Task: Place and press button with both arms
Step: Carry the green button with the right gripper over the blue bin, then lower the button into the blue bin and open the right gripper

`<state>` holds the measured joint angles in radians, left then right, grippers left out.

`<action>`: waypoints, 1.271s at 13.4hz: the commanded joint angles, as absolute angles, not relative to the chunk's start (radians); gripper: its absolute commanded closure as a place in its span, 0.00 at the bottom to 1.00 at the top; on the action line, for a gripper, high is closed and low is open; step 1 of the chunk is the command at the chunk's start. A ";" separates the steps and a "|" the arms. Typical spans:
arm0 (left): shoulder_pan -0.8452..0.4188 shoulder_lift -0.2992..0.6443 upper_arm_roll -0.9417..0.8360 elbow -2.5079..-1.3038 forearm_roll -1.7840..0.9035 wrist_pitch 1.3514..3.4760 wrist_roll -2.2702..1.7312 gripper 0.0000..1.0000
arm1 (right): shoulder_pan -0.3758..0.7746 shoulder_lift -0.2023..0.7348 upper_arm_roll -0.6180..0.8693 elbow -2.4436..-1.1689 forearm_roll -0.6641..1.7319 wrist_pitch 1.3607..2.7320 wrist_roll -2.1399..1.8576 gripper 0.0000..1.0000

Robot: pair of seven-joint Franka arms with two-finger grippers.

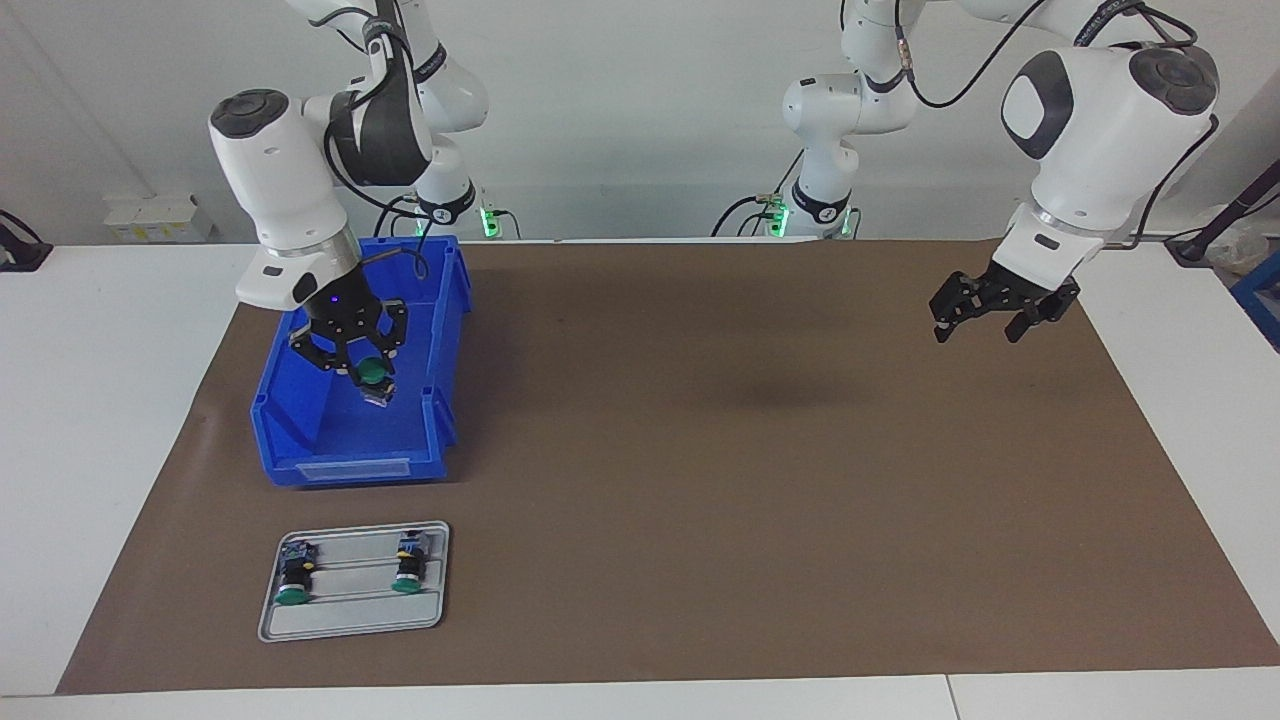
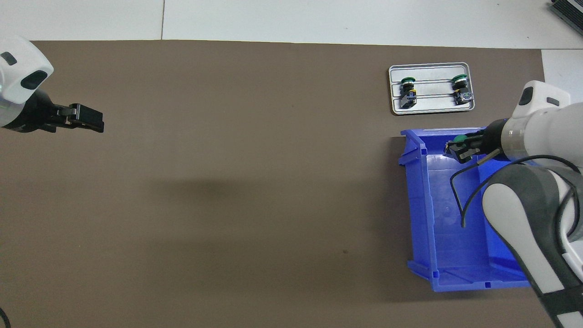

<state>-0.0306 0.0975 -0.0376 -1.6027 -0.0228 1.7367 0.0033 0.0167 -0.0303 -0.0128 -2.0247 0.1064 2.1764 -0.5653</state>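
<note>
My right gripper (image 1: 372,378) is shut on a green-capped button (image 1: 376,375) and holds it over the blue bin (image 1: 300,440); it also shows in the overhead view (image 2: 459,146), with the button's cap (image 2: 459,139) over the bin's (image 2: 421,205) wall farthest from the robots. Two more buttons (image 1: 294,572) (image 1: 408,563) lie side by side on the grey tray (image 1: 350,620), which is farther from the robots than the bin; the overhead view shows them too (image 2: 407,90) (image 2: 461,89). My left gripper (image 1: 988,318) waits in the air over the mat at the left arm's end (image 2: 89,120).
A brown mat (image 1: 700,450) covers most of the white table. The bin's floor shows nothing lying in it. The right arm's black cable (image 2: 460,191) hangs over the bin.
</note>
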 commanded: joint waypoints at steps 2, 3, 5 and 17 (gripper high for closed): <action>0.003 0.064 -0.038 -1.640 -0.035 1.740 0.015 0.00 | -0.058 0.014 -0.002 -2.059 0.233 2.238 -0.860 1.00; 0.006 0.064 -0.040 -1.640 -0.034 1.740 0.015 0.00 | -0.067 0.043 -0.002 -2.060 0.264 2.258 -0.930 1.00; 0.006 0.064 -0.040 -1.640 -0.034 1.740 0.015 0.00 | -0.087 0.090 -0.002 -2.060 0.319 2.292 -1.070 1.00; 0.006 0.064 -0.040 -1.640 -0.034 1.740 0.015 0.00 | -0.104 0.173 -0.003 -2.066 0.341 2.350 -1.181 0.32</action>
<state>-0.0040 0.0946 -0.0361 -1.6043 -0.0229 1.7367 0.0033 -0.0877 0.1823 -0.0136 -2.0647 0.3079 2.3420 -1.1861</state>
